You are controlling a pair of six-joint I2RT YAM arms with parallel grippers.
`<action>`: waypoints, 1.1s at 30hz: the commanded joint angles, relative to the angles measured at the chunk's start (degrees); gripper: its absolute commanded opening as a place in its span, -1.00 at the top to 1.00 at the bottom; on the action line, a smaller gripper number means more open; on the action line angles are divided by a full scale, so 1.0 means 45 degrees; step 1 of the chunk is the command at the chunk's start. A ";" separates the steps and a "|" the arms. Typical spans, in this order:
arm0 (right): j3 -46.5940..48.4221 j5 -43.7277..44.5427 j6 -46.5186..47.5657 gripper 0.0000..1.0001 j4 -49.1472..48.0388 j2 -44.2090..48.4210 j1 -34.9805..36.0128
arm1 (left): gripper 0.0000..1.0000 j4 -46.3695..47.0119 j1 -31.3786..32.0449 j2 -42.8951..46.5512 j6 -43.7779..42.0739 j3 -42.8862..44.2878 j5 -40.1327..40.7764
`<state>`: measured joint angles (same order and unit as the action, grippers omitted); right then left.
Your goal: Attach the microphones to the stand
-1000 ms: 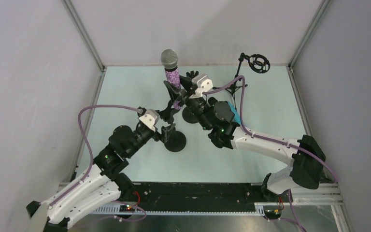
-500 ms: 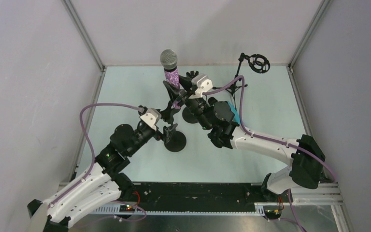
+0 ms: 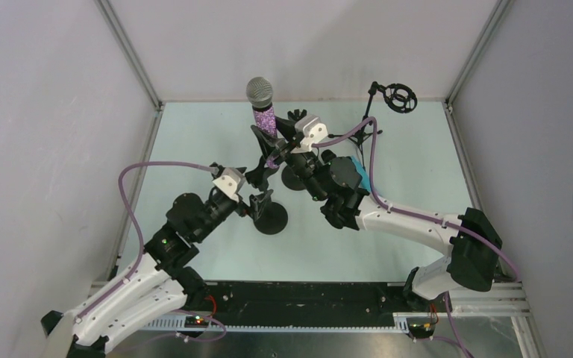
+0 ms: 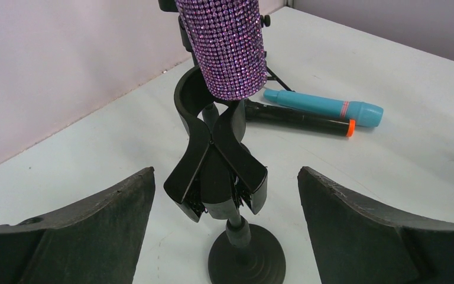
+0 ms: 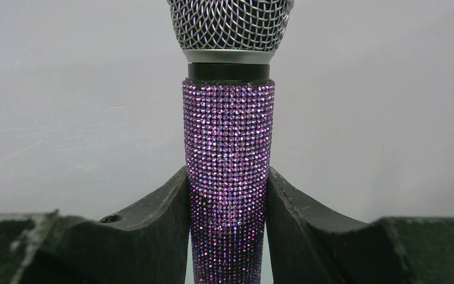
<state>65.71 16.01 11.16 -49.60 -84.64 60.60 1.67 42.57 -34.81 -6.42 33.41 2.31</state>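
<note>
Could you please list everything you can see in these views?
Purple microphone: one, glittery purple, upright at a clip stand.
Teal microphone: one, teal, lying on table.
Black microphone: one, black with orange end, beside the teal one.
Clip stands: two, black, centre of table.
Shock-mount stand: one, black, far right corner.
Table: one, pale green, under everything.
Left gripper: one, black, open around a clip stand.
Right gripper: one, black, shut on the purple microphone.
</note>
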 commanded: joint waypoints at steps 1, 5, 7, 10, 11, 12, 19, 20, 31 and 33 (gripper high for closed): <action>0.0732 -0.0053 0.0188 1.00 -0.1277 0.0138 0.0061 | -0.87 0.0503 -0.0133 0.0052 0.0000 -0.0148 -0.0233; 0.0828 -0.0071 0.0276 1.00 -0.1391 0.0154 0.0058 | -0.85 0.0508 -0.0138 -0.0048 -0.0019 -0.0149 -0.0229; 0.0887 -0.0065 0.0340 1.00 -0.1429 0.0139 0.0041 | -0.85 0.0507 -0.0135 -0.0064 -0.0048 -0.0167 -0.0206; 0.0934 -0.0125 0.0311 1.00 -0.1436 0.0090 0.0037 | -0.85 0.0507 -0.0140 -0.0048 -0.0103 -0.0177 -0.0165; 0.0942 -0.0180 0.0292 1.00 -0.1423 0.0074 0.0034 | -0.84 0.0507 -0.0141 -0.0043 -0.0109 -0.0178 -0.0163; 0.0953 -0.0170 0.0279 1.00 -0.1430 0.0029 0.0060 | -0.83 0.0507 -0.0142 -0.0025 -0.0113 -0.0178 -0.0147; 0.1052 -0.0191 0.0234 1.00 -0.1437 -0.0161 0.0044 | -0.58 0.0502 -0.0177 -0.0046 -0.0142 -0.0178 -0.0199; 0.1066 -0.0197 0.0244 1.00 -0.1447 -0.0178 0.0047 | -0.57 0.0506 -0.0181 -0.0065 -0.0182 -0.0168 -0.0190; 0.1173 -0.0361 0.0365 1.00 -0.1357 -0.0290 -0.0016 | -0.76 0.0942 -0.0277 -0.0535 -0.0184 -0.0071 0.0024; 0.1178 -0.0389 0.0376 1.00 -0.1297 -0.0219 -0.0027 | -0.93 0.0962 -0.0274 -0.0477 -0.0062 -0.0079 0.0209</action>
<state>67.64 15.14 11.73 -51.29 -86.54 60.62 2.52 41.95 -37.39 -6.46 32.77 2.31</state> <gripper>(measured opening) 0.474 0.929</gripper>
